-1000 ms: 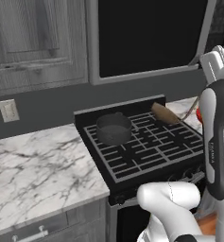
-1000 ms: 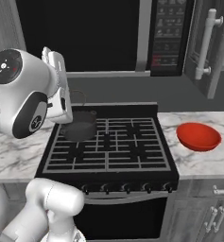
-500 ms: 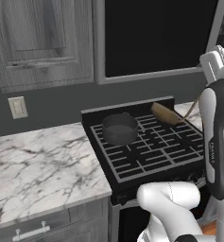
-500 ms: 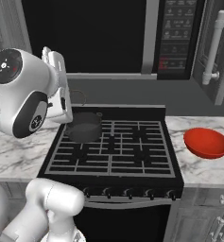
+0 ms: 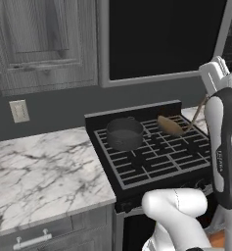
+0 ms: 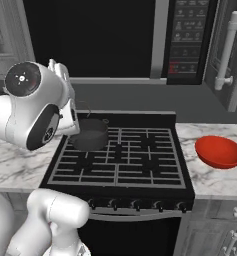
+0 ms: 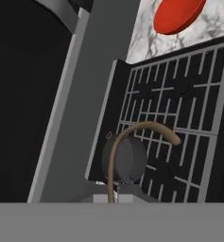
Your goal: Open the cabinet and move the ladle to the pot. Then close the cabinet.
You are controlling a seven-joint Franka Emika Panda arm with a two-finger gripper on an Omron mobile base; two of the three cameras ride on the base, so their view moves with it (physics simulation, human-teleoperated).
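So on the far left of the left base view there's the grey wood-grain wall cabinet (image 5: pixel 36 44) with its panelled door, above a white marble counter (image 5: pixel 39 166). Moving right, the small round dark grey pot (image 5: pixel 124 133) sits at the back left of the black stove grate (image 5: pixel 156 154). Just beside the pot, up off the grate, hangs the slim ladle with the brown wooden-looking handle and tan end (image 5: pixel 172 125). Its handle runs up and right to the gripper (image 7: pixel 114 197), which is clenched on it. In the hand view the ladle curves across in front of the pot. Over in the right base view, a shiny red bowl (image 6: pixel 219 151) sits on the counter right of the stove.
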